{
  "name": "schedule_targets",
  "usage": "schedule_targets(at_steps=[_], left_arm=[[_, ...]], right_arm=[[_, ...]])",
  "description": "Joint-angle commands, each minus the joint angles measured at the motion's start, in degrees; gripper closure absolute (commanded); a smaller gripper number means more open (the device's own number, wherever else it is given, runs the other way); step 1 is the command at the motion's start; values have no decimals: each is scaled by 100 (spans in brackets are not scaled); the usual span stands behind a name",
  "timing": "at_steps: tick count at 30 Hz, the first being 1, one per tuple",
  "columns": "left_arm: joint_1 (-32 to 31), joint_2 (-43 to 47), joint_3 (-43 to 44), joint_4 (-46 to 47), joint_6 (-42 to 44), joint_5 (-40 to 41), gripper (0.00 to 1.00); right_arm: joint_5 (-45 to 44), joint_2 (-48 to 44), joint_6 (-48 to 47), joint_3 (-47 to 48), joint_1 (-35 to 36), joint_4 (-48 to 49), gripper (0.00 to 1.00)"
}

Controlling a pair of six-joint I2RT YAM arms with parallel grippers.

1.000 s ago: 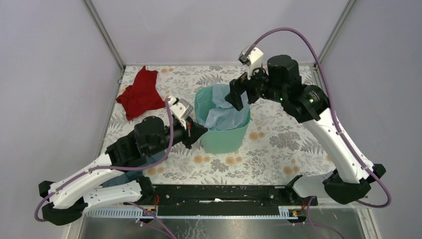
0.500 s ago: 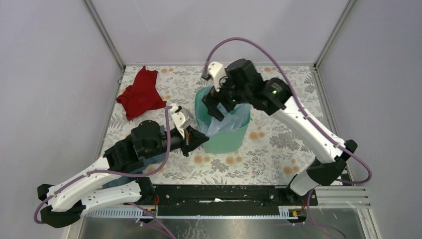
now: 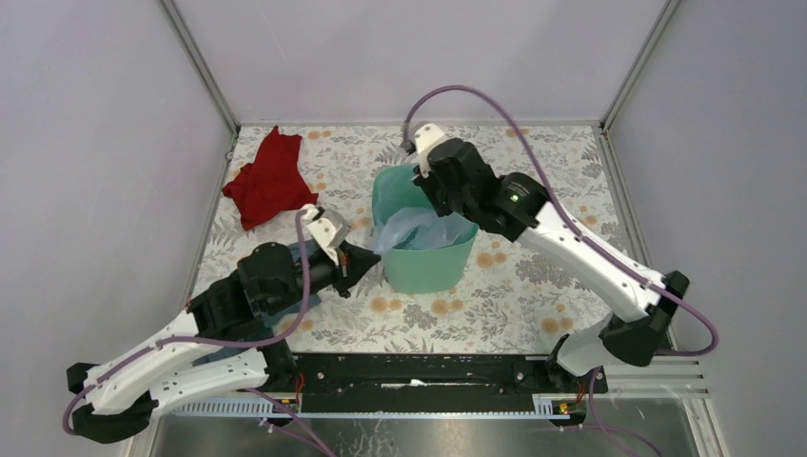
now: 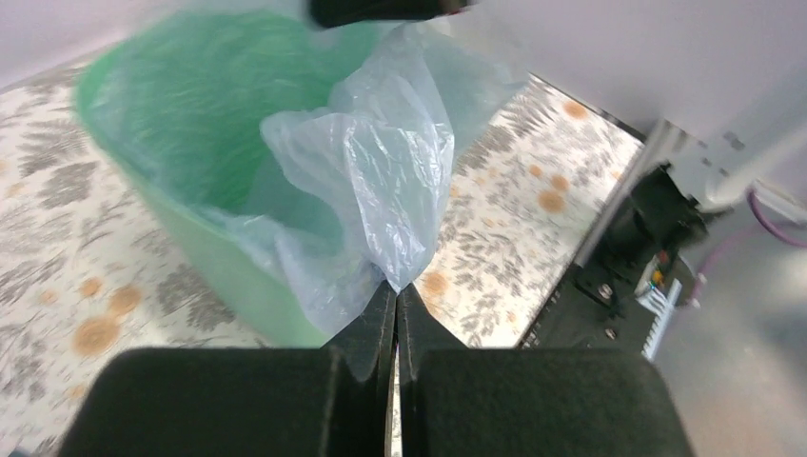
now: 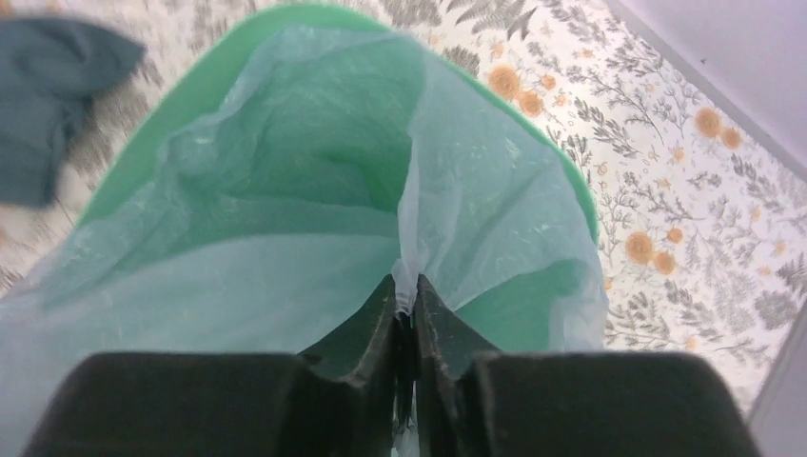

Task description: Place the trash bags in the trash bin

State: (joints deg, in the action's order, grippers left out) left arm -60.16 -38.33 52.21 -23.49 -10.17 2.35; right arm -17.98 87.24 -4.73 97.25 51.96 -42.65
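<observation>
The mint-green trash bin (image 3: 428, 267) stands mid-table with the pale-blue trash bag (image 3: 419, 230) spread inside it and spilling over the left rim. My left gripper (image 3: 368, 260) is just left of the bin, shut on a corner of the bag (image 4: 381, 162) pulled out over the bin's wall (image 4: 219, 267). My right gripper (image 3: 430, 202) reaches down over the bin's far rim. In its wrist view it (image 5: 407, 297) is shut on a fold of the bag (image 5: 285, 276), inside the bin's rim (image 5: 238, 48).
A red cloth (image 3: 271, 181) lies at the table's far left. A grey-blue cloth (image 5: 57, 95) lies on the floral table cover near the bin, on the left arm's side. The black rail (image 3: 419, 371) with the arm bases runs along the near edge.
My right arm swung left from the bin's far right side, came down over the bin and shut on the bag. My left arm drew back to the left, still holding the bag's corner.
</observation>
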Motion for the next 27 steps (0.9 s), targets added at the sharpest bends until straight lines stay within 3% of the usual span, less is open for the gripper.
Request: schedule_targets(at_steps=[1,3,5,7,10,11,12,13,14,15,23,27], left_arm=[[13,301,-120,186,-400,1637,100],[13,259,-123,135,-575,2756,100],[13,15,-28,8,-659,3844,88],[13,-397,260,-338,-798,4741,85],[9,-868,751,-809,-1029,5034,81],[13,-906,862,-965,-1182,5021,63],[18,-902,977,-1175,-1423,4981,37],[9,-900,1175,-1465,-1708,4879,17],[13,-873,1405,-1816,-2005,4747,6],[13,-834,1624,-2140,-2330,4588,2],[13,-51,2357,-2974,-3798,2416,1],[13,72,2358,-2448,-4988,1675,2]], right_arm=[[-709,-1182,1007,-362,-11,1276,89],[-593,-1559,1419,-588,-11,1603,94],[-325,-1898,1845,-829,-11,1928,97],[-151,-2181,2218,-1101,-15,2251,100],[-253,-2502,2692,-1482,-11,2569,100],[-292,-2595,2826,-1589,-15,2650,100],[-286,-2696,2938,-1686,-17,2726,100],[-240,-2737,2981,-1773,-12,2801,100],[-197,-2779,3036,-1832,-11,2851,100],[-139,-2810,3098,-1882,-11,2900,100],[107,-2753,3082,-1967,-12,3088,100],[132,-2796,3028,-2029,-15,3136,100]])
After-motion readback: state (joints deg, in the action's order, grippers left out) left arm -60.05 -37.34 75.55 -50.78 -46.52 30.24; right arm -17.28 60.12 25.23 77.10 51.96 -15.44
